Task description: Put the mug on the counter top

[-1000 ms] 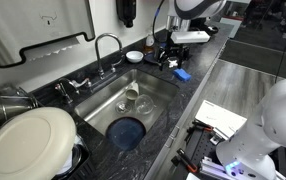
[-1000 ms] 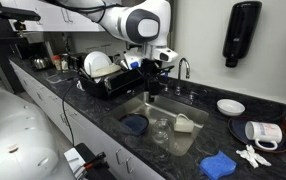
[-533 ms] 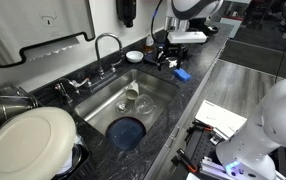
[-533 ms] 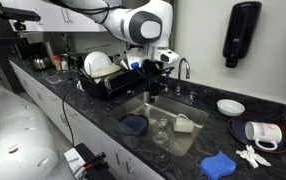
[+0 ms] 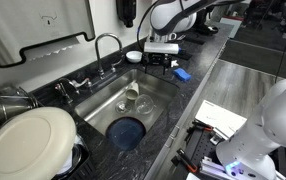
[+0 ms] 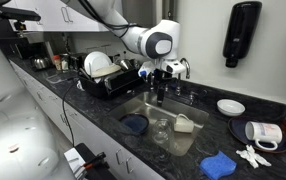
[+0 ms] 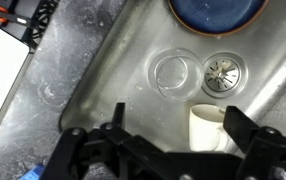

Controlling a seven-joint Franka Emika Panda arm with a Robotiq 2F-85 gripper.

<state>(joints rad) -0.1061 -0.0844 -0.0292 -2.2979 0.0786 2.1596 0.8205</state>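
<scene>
The pale beige mug [image 7: 211,126] sits in the steel sink [image 7: 123,60], next to the drain [image 7: 223,72] and a clear glass cup [image 7: 173,70]. It also shows in both exterior views [image 5: 131,94] [image 6: 183,124]. My gripper [image 7: 155,132] is open and empty above the sink, with the mug between its fingers, nearer the right finger [image 7: 245,128]. In both exterior views the gripper [image 5: 161,60] [image 6: 161,88] hangs over the sink's edge. The dark speckled counter top [image 5: 188,95] [image 6: 83,100] [image 7: 43,90] frames the sink.
A blue plate [image 5: 128,131] [image 7: 211,12] lies in the sink. A blue sponge [image 5: 181,73] [image 6: 219,165] and a white bowl [image 5: 134,56] [image 6: 230,106] lie on the counter. A faucet [image 5: 105,45] stands behind the sink. A dish rack with a white plate [image 6: 101,66] stands beside it.
The arm has swung from over the counter toward the sink, bringing the open gripper above the basin. The mug has not moved.
</scene>
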